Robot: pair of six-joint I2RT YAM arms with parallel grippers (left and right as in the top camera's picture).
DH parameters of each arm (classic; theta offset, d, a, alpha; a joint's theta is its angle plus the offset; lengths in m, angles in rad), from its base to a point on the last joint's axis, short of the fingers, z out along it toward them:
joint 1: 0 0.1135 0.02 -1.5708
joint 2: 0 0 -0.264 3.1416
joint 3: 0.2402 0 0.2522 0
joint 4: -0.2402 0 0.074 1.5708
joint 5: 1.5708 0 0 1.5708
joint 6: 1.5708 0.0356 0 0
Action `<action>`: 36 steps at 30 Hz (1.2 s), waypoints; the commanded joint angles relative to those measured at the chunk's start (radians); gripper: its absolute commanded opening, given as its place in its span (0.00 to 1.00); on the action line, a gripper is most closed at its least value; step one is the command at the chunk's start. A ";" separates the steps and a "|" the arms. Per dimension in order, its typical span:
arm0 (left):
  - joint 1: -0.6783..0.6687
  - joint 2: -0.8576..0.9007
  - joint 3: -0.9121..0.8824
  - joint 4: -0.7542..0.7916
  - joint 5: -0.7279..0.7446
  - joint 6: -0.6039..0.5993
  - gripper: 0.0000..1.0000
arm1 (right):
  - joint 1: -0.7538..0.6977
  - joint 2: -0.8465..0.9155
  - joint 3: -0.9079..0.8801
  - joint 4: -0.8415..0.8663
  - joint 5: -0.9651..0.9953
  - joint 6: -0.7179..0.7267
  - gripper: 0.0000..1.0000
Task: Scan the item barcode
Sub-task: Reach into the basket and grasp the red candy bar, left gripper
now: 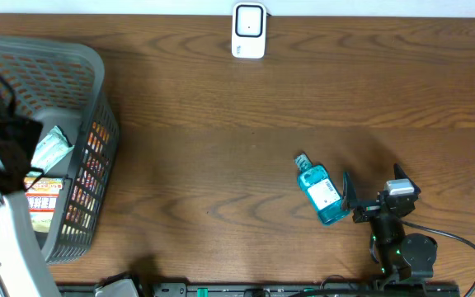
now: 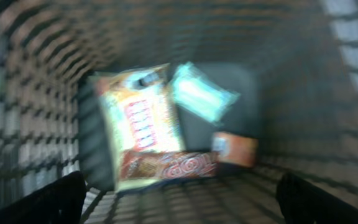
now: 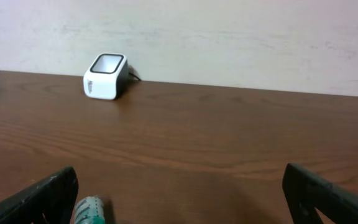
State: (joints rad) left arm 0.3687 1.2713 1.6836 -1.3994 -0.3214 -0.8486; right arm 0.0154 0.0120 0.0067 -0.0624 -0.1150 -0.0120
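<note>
Bottle (image 1: pixel 320 194) lies flat on the table (image 1: pixel 221 124), just beside the right gripper's (image 3: pixel 179 177) left finger, ungrasped, jaws spread wide. Left gripper (image 2: pixel 179 196), equally spread and empty, hovers over snacks (image 2: pixel 145 124) in the basket (image 1: pixel 89 74)

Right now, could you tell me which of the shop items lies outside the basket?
The blue bottle, lying on its side on the table; the snack packets all sit inside the basket.
</note>
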 commanded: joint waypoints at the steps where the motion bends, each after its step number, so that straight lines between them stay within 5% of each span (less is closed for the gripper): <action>1: 0.103 0.093 -0.016 -0.064 0.094 -0.103 0.98 | 0.006 -0.005 -0.001 -0.002 0.002 -0.008 0.99; 5: 0.166 0.189 -0.059 -0.091 0.185 -0.092 0.99 | 0.006 -0.005 -0.001 -0.002 0.002 -0.008 0.99; 10: 0.177 0.358 -0.107 -0.016 0.330 0.319 0.96 | 0.006 -0.005 -0.001 -0.002 0.002 -0.008 0.99; 14: 0.177 0.443 -0.127 -0.017 0.337 0.460 0.97 | 0.006 -0.005 -0.001 -0.002 0.002 -0.008 0.99; 29: 0.176 0.639 -0.313 0.064 0.341 0.504 0.90 | 0.006 -0.005 -0.001 -0.002 0.001 -0.008 0.99; 36: 0.176 0.639 -0.422 0.180 0.412 0.492 0.73 | 0.006 -0.005 -0.001 -0.002 0.002 -0.008 0.99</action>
State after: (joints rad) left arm 0.5423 1.9041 1.2999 -1.2518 0.0414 -0.3637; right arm 0.0154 0.0120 0.0067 -0.0620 -0.1150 -0.0116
